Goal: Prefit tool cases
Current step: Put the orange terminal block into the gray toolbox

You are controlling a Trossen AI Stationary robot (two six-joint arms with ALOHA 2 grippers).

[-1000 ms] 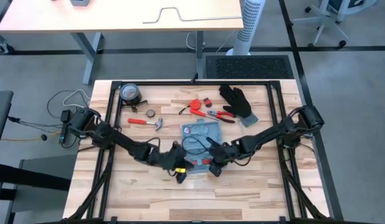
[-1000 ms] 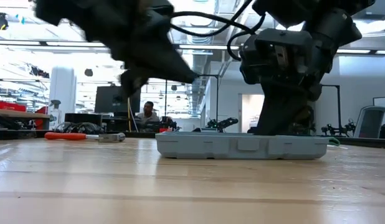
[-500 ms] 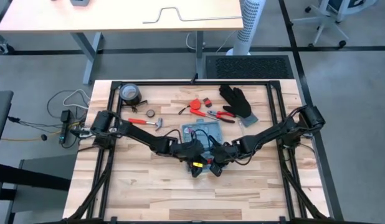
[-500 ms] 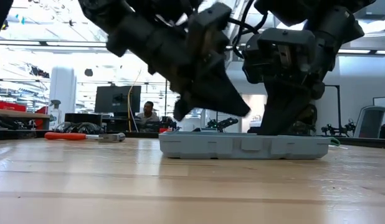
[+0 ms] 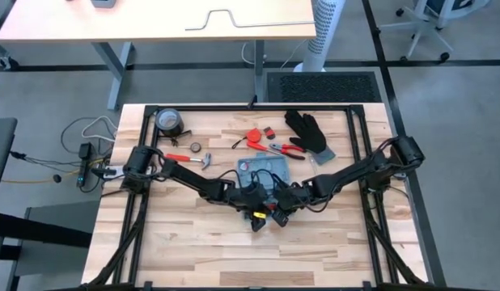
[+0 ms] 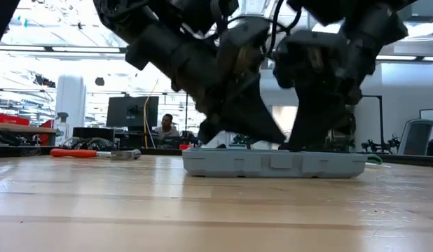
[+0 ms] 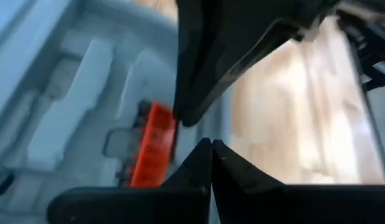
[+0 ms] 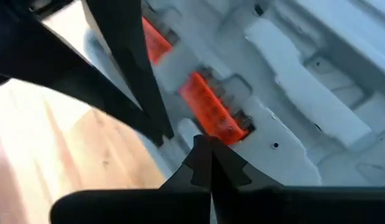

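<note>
**Spotter:** Collision is your biggest worry. The left gripper (image 7: pixel 211 146) and the right gripper (image 8: pixel 208 146) are crowded together over the near edge of the tool case (image 5: pixel 254 167). Each wrist view shows the other arm's fingers close ahead. If you swing either arm sideways, I'd expect them to knock.

**Second:** What are the claws doing?

**Spotter:** Both are pinched closed, tips together, with nothing between them. The case lies open and flat at the middle of the table (image 5: pixel 193 234), under both arms. It looks light, so if you press a closed tip down or drag it across, you could skid the whole case over the wood or tip its edge up. A smaller risk is the orange piece (image 8: pixel 214 112) seated in a moulded slot just beyond the fingertips. A nudge could pop it out.

**Second:** And around you?

**Spotter:** The table is pale wooden planking inside a black frame. A long light desk (image 5: pixel 153 20) stands beyond it, and in the low view a person (image 6: pixel 164 126) sits well back in the room. On the table behind the case are a black glove (image 5: pixel 308 131), a tape roll (image 5: pixel 169 121), a red-handled hammer (image 5: pixel 193 159) and red pliers (image 5: pixel 286 150), all well away from your fingers.
</note>
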